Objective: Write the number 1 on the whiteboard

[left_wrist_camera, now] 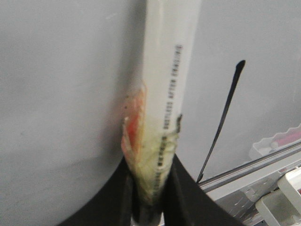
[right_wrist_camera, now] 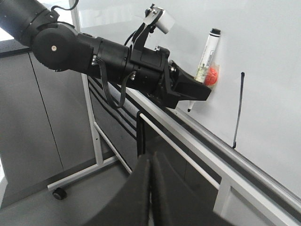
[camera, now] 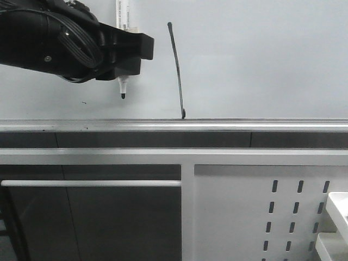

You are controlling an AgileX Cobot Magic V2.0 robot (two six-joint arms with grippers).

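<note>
Black 1 point(camera: 177, 70) on the whiteboard point(camera: 261, 60); left gripper point(camera: 126, 53) clamps a marker point(camera: 123, 87) beside it; right gripper point(right_wrist_camera: 150, 181) closed, empty.

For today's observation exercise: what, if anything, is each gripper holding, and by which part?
The left gripper holds a marker pen by its barrel, nearer the tip end. The right gripper is shut and holds nothing.

Black number 1 point(camera: 176, 68) on pale grey whiteboard point(camera: 261, 54) (silver rail); white marker point(left_wrist_camera: 164, 94).
</note>
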